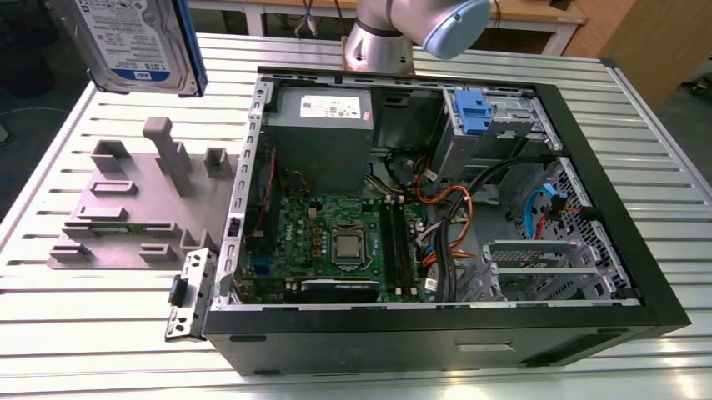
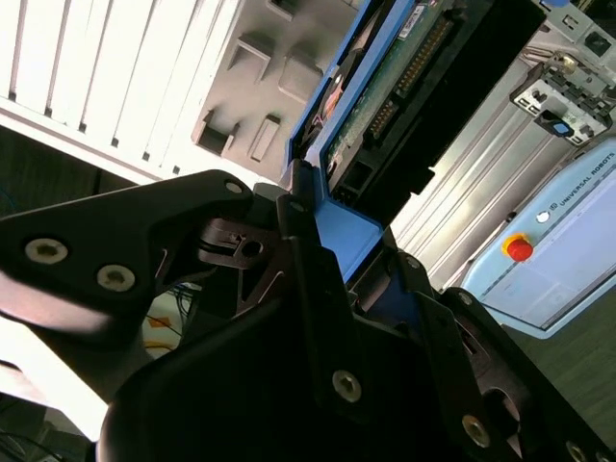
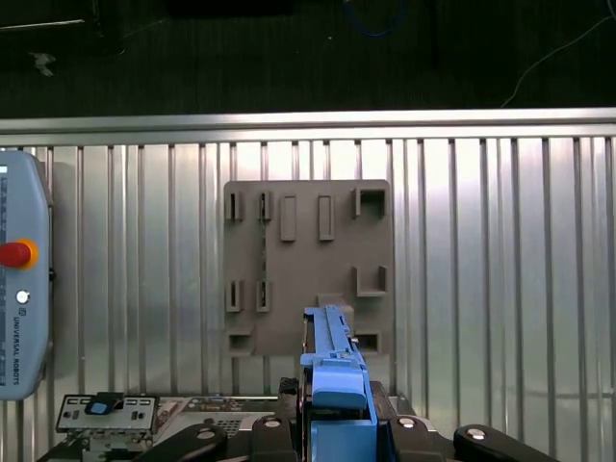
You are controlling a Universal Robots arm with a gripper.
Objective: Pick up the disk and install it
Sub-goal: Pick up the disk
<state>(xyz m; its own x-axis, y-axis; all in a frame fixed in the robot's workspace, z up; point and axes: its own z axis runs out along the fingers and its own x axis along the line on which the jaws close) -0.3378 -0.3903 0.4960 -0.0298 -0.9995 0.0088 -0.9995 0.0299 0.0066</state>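
The jaws are clamped on the disk [image 1: 139, 42] (blue rail edge-on), held above the grey fixture [image 1: 133, 208].

disk [image 1: 133, 42]: glossy label, blue plastic rails | table [image 1: 100, 333]: ribbed bright metal | fixture [image 1: 145, 204]: matt grey plastic

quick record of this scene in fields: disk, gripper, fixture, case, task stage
disk: lifted clear of the table, at the exterior view's upper left, label facing the camera
gripper: fingers shut on the disk's blue-railed edge, seen in both wrist views
grey fixture: flat on the table, on the exterior view's left of the case
computer case: lying on the table, side open, motherboard exposed
task stage: disk picked up, not yet in the case
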